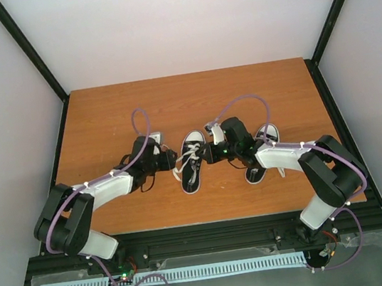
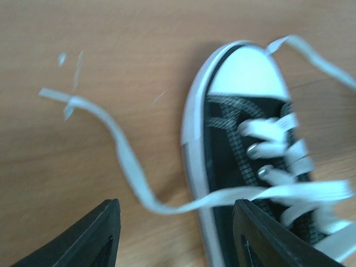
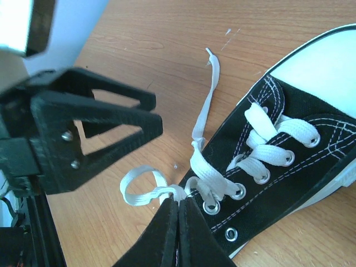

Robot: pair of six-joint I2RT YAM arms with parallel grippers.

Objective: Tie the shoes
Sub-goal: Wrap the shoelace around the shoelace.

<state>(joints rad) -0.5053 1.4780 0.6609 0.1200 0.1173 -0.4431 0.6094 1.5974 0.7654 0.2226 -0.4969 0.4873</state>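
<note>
Between the two hands, near the middle of the orange-brown wooden counter, lies the centre shoe. It is a black canvas sneaker with a white toe cap. Its long axis runs from the near edge toward the far wall, with the toe pointing away from the arm bases.

The left hand sits just beside the shoe's left flank and the right hand's fingertips reach over its laces, so the right hand is nearer. The second shoe lies further right, partly hidden under the right arm, toe also pointing away.

From the right wrist, the right hand has its fingers pressed together. They pinch the white lace close to the upper eyelets. A small loop bulges past the tips toward the left hand.

From the left wrist, in a blurred picture, the left hand stands roughly half open and holds nothing. One strand of lace crosses the gap between its fingers, and the free end trails leftward on the wood.

The coming move likely depends on that strand lying squarely between the parted fingers, so closing should catch it.

Bare wood shows beyond the toes. White walls and black frame posts enclose the counter.
</note>
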